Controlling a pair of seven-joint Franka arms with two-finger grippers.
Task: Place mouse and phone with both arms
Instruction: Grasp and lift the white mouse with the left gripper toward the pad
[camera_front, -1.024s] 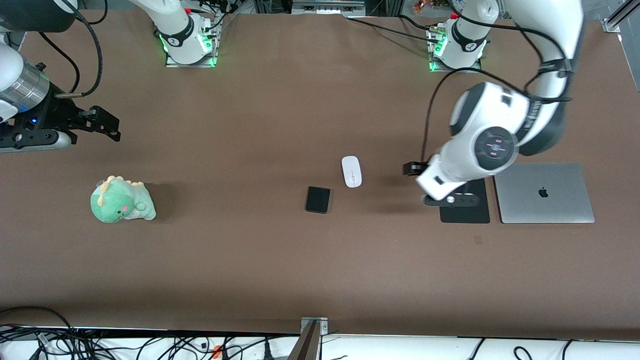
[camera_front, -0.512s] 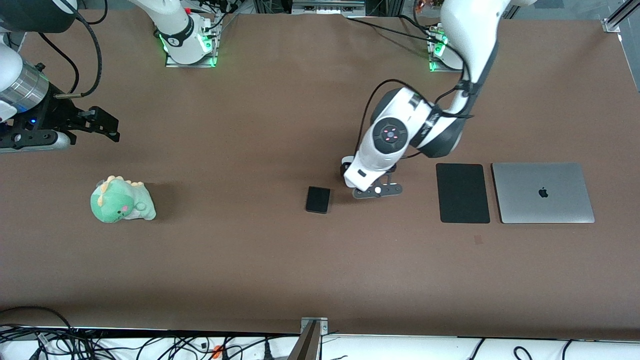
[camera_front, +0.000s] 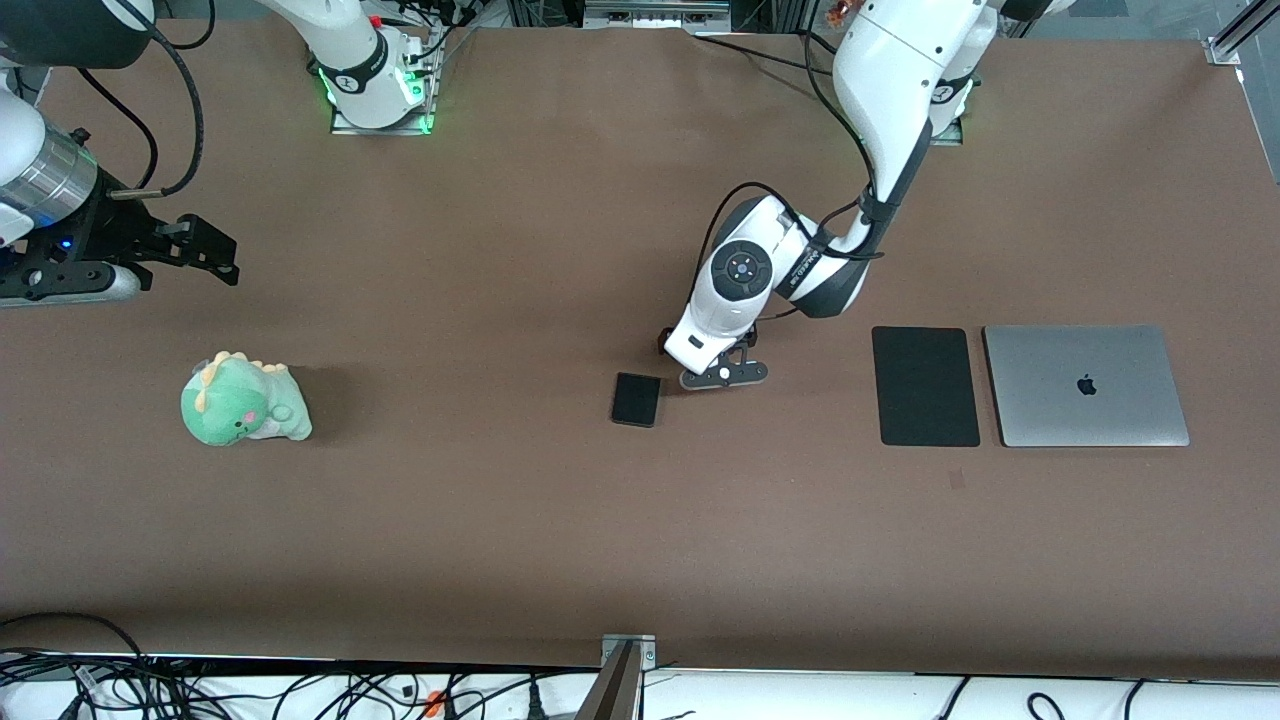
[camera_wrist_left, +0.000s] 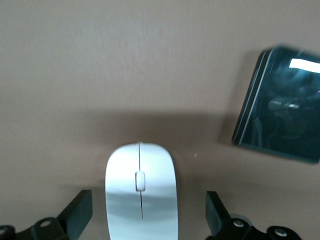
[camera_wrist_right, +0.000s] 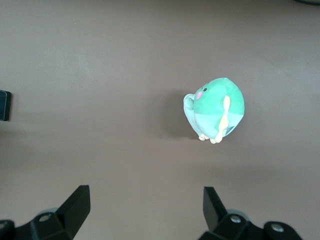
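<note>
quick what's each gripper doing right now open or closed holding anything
Left gripper: open, holding nothing, its fingers on either side of the mouse.
Right gripper: open, empty, waiting above the table near the plush.

Place: a robotics lab, no question.
Arms: two white jointed arms (camera_front: 880, 90) bolted on metal base plates (camera_front: 380, 120) glowing green.
Desk: one broad brown-covered desk (camera_front: 500, 520), aluminium framing at its corner (camera_front: 1235, 40).
Cabling: loose cables (camera_front: 300, 695) tangled along the desk's edge nearest the front camera.
Props: closed laptop (camera_front: 1087, 385), black pad (camera_front: 925, 385), green plush toy (camera_front: 243, 400) laid out as test items.
</note>
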